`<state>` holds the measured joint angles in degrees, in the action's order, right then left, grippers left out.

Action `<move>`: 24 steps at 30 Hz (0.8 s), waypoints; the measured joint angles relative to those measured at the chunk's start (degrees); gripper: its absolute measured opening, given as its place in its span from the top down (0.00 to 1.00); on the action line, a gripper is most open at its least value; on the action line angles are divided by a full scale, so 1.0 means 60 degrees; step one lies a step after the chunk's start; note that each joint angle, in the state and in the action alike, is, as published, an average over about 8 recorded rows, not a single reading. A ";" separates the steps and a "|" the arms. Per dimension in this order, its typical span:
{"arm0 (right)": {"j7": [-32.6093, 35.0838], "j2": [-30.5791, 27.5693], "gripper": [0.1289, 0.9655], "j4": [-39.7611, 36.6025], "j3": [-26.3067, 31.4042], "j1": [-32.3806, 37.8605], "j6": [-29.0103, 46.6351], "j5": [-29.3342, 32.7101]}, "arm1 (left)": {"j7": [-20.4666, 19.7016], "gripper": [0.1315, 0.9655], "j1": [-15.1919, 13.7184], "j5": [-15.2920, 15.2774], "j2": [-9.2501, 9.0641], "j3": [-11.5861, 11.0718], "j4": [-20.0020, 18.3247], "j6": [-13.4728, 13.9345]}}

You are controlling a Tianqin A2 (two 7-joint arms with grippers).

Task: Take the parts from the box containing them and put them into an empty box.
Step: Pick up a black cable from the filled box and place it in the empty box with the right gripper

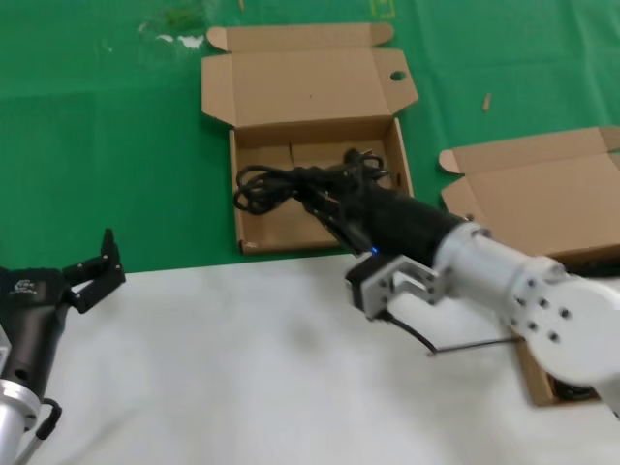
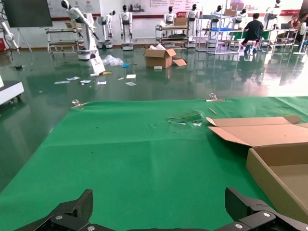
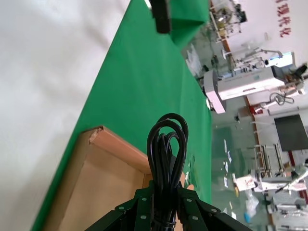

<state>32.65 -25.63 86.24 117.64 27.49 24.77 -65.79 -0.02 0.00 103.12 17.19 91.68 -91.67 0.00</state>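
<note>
While my right tool pinches a cord bundle over the holed-tab box, next: lower, release; left tool spread, idle

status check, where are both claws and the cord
Right claw shut on cord bundle, over the holed-tab box. Left claw open, idle at table's near left. Nothing in the way.

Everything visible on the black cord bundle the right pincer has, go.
The thin black power cord bundle is glossy rubbery cable gathered into a long narrow loop, with a plug end near the far side. The right pincer is shut on it around mid-length; in the right wrist view the looped end sticks out past the fingers. It lies roughly level over the shallow brown cardboard box with the holed lid tab, looped end over its left wall. Contact with the floor is unclear.
</note>
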 joint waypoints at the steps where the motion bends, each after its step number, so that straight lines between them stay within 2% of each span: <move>1: 0.0149 0.0110 0.90 -0.0233 0.0110 0.0173 -0.0045 0.0025 | 0.0000 0.00 0.0000 0.0000 0.0000 0.0000 0.0000 0.0000; 12: 0.1094 0.0484 0.90 -0.1896 0.0504 0.1446 -0.0488 -0.0111 | 0.0000 0.00 0.0000 0.0000 0.0000 0.0000 0.0000 0.0000; 24: 0.1135 0.0014 0.90 -0.1756 0.0471 0.1346 -0.0372 -0.0457 | 0.0000 0.00 0.0000 0.0000 0.0000 0.0000 0.0000 0.0000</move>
<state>39.46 -25.55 75.71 120.47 35.56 22.54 -68.54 -0.02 0.00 103.12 17.19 91.68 -91.67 0.00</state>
